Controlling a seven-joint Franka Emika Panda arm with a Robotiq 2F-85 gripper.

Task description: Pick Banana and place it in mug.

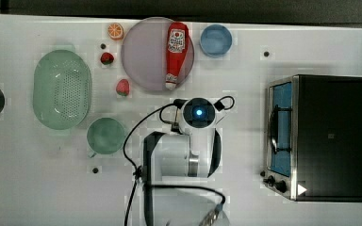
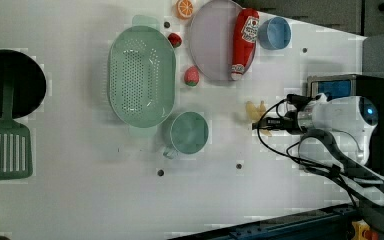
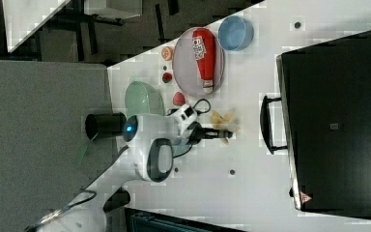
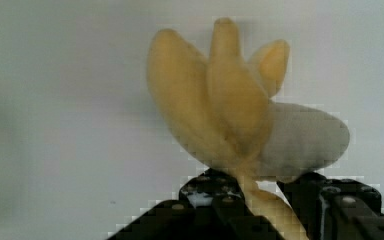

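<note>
Currently the gripper (image 4: 252, 200) clamps the banana (image 4: 220, 105) at its stem end (peel lobes splay outward), mid-worktop beside the oven (image 1: 327, 136), well apart from the mug (image 2: 189, 132), presumably for lifting.

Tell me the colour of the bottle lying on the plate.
Red, with a white label and white cap; the bottle shows best in the top view.

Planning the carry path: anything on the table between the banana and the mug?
Nothing: in the left view, bare white table separates the banana from the mug.
</note>
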